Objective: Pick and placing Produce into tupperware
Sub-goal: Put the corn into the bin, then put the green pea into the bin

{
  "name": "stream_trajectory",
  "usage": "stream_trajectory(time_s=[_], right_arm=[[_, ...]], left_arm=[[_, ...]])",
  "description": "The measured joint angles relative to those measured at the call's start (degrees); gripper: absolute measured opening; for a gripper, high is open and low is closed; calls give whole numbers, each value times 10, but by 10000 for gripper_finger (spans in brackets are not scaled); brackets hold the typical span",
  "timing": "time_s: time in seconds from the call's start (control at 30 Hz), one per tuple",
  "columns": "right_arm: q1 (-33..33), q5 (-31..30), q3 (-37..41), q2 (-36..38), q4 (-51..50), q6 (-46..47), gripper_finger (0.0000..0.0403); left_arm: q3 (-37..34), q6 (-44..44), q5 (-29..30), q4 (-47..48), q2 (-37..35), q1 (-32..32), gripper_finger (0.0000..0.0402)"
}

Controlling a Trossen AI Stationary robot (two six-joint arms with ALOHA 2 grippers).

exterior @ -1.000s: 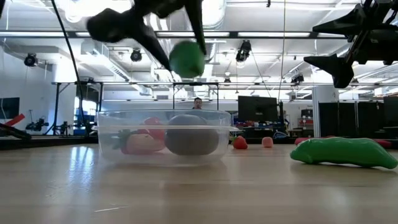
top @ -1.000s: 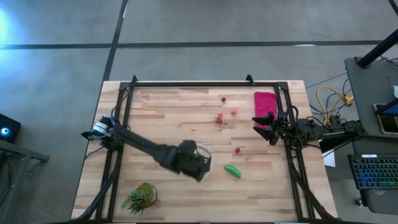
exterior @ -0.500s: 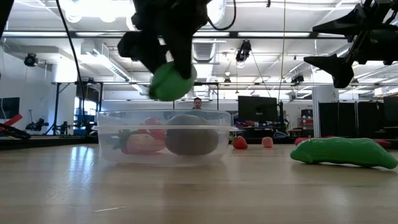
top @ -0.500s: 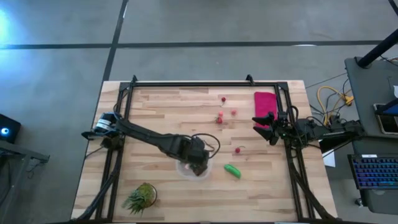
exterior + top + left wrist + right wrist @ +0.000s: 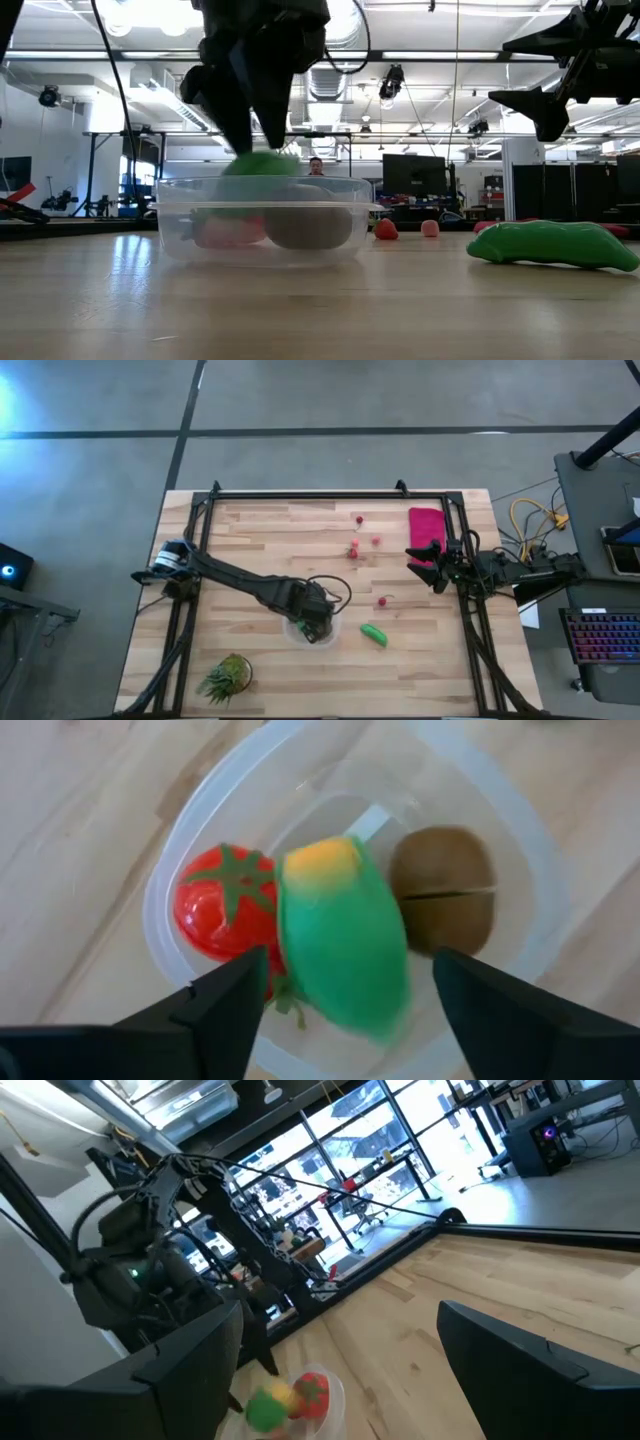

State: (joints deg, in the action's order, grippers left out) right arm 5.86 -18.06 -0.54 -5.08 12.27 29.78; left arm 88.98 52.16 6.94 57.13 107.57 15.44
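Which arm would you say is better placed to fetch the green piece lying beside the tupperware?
Probably left: its open gripper hovers over the tupperware, right next to the green piece; the right gripper waits at the table's edge.

Bright, even overhead light. Ceiling lamps glare above the left claw (image 5: 250,130). The green piece (image 5: 345,950) below it is motion-blurred; wrist fingers are out of focus.

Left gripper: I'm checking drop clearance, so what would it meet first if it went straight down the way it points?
The green-and-yellow produce piece inside the tupperware, lying just below the open left gripper; depth is unclear.
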Motion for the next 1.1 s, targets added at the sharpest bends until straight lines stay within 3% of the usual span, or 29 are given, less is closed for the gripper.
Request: stream_trajectory(time_s=[0.13,0.23,0.33,0.47,0.57,0.73,0.9,1.1], right_arm=[[0,0,0,0,0,0,327],[0,0,0,0,0,0,327],[0,0,0,0,0,0,327],[0,0,0,0,0,0,327],[0,0,0,0,0,0,327],[0,0,0,0,0,0,327],[0,0,0,0,0,0,327],[0,0,0,0,0,0,327]], left_arm=[[-3,-4,0,-2,0,0,306],[11,-68,0,-13,0,-1,316],[39,-215,10,-61,-1,-1,314],[81,-481,11,-131,-1,3,304],[98,-550,22,-134,0,-1,297],[98,-393,91,-122,-18,-14,294],[99,-224,98,-151,-75,-13,294],[97,-127,122,-178,-142,-16,294]])
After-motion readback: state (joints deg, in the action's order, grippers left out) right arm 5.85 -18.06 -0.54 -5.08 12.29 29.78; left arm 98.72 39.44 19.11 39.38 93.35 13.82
